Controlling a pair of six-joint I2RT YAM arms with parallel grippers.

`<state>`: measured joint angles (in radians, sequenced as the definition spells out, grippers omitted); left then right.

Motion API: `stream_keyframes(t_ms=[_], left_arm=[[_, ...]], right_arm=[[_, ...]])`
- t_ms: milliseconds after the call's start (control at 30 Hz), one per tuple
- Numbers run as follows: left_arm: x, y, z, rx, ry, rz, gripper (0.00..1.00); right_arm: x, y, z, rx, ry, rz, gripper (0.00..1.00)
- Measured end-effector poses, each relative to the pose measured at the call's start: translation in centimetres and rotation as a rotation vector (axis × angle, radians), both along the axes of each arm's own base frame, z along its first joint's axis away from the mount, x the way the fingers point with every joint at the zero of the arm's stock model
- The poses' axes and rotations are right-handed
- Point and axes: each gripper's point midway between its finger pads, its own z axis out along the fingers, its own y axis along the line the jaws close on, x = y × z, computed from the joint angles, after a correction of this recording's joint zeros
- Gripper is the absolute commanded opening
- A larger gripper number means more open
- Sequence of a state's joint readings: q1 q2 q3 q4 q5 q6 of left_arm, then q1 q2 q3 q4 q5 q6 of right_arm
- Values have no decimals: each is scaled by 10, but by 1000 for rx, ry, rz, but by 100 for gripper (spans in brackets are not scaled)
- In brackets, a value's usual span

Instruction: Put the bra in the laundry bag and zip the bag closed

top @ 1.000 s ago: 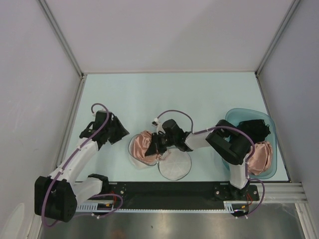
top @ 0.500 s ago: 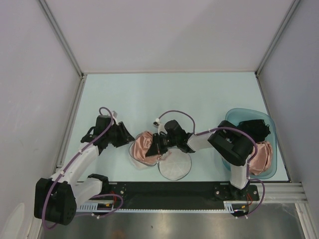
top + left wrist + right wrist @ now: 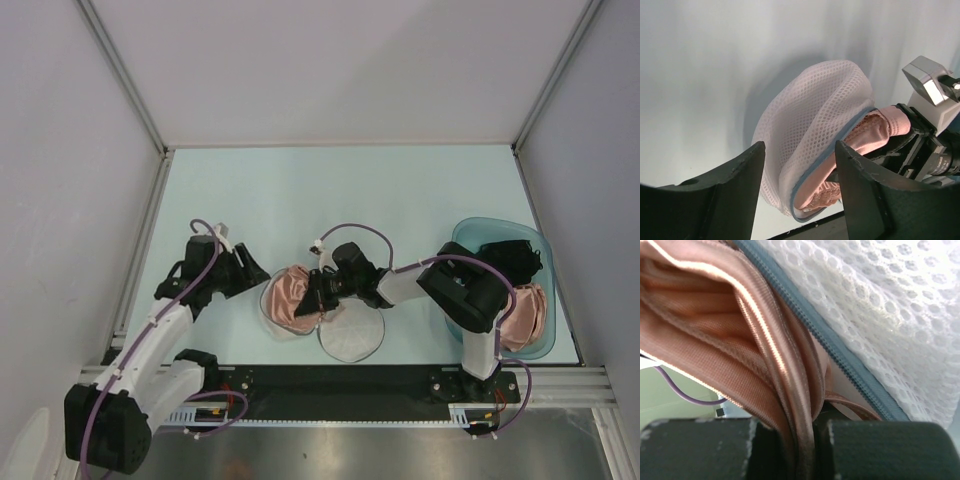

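A: Pale green counter [image 3: 350,190], white walls on three sides. Where is the bra?

B: The bra [image 3: 292,292] lies bunched in one domed half of the laundry bag [image 3: 352,338], near the counter's front edge, between the two arms. The bag is unzipped, and its other mesh half lies open on the counter just to the right of the filled one.

A: And the claws?

B: The right claw [image 3: 318,292] is clamped on a fold of the bra's satin, right beside the grey zip. The left claw [image 3: 255,272] has its fingers spread wide and holds nothing. It sits just beside the bag's left side, with the mesh dome facing it.

A: Anything else?

B: A teal basin [image 3: 462,232] at the right edge holds a black garment [image 3: 510,258] and another pink garment [image 3: 525,315].
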<state>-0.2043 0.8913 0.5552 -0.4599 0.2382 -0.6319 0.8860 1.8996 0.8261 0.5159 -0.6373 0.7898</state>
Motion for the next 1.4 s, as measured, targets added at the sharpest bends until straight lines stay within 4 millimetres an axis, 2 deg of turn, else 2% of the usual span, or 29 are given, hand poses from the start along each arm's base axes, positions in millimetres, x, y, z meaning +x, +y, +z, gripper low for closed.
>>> stream_keyframes(t_ms=[300, 333, 533, 633, 733, 833, 900, 1033, 1067, 1200, 1400], left_arm=[[-4, -5, -19, -9, 80, -17, 46], [-4, -6, -20, -12, 80, -20, 46], [-9, -9, -16, -40, 55, -34, 69], [-10, -10, -6, -54, 12, -31, 68], [-10, -10, -2, -59, -8, -31, 63], [-13, -9, -9, -51, 30, -30, 59], [-14, -9, -15, -46, 57, -29, 50], [-15, -9, -21, -41, 85, -31, 19], [-16, -9, -22, -40, 91, -33, 0], [-16, -15, -18, -46, 90, -64, 0], [-23, -50, 18, -115, -6, -171, 0]], right_arm=[[-1, 0, 0, 4, 2, 2, 0], [-1, 0, 0, 4, 2, 2, 0], [-2, -1, 0, 3, 5, 5, 0], [-3, -1, -1, 1, 8, 6, 0], [-4, -2, -1, 1, 10, 9, 0], [-4, -2, -1, 2, 10, 9, 0], [-5, -2, 0, 5, 11, 13, 0], [-6, -2, 0, 7, 13, 19, 0], [-6, -2, 0, 7, 13, 21, 0], [-12, -1, -3, -19, 10, 42, 0], [-11, 22, -3, -66, -30, 46, 0]])
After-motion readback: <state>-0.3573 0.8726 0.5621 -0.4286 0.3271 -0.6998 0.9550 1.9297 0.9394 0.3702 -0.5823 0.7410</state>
